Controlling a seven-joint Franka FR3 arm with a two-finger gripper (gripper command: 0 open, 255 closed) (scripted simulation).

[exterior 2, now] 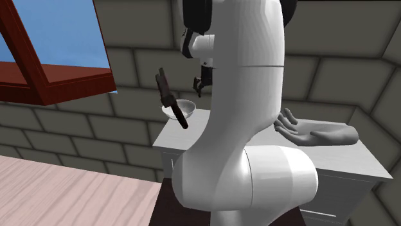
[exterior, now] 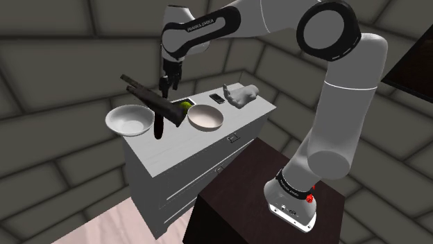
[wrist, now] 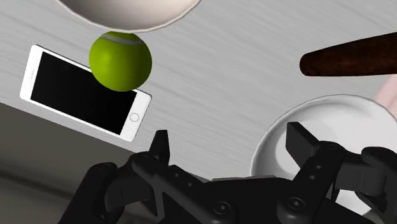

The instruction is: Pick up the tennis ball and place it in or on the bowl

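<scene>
A yellow-green tennis ball (wrist: 120,60) lies on the grey dresser top (wrist: 216,95), right beside the rim of a white bowl (wrist: 130,13) and next to a phone (wrist: 84,92). In the shoulder view the ball (exterior: 185,106) peeks out between a dark leaning bat (exterior: 154,104) and that bowl (exterior: 205,117). A second white bowl (exterior: 128,119) sits at the dresser's left end and appears under one finger in the wrist view (wrist: 324,137). My gripper (wrist: 230,149) hangs above the dresser (exterior: 168,82), open, fingers apart with nothing between them, and the ball lies ahead of it, off toward the phone.
The dark brown bat (wrist: 350,57) slants over the dresser between the two bowls. A pale hand sculpture (exterior: 241,93) stands at the far end, beyond the phone (exterior: 217,98). The second exterior view has the arm in front, with a bowl (exterior 2: 178,108) and the hand sculpture (exterior 2: 315,135) behind.
</scene>
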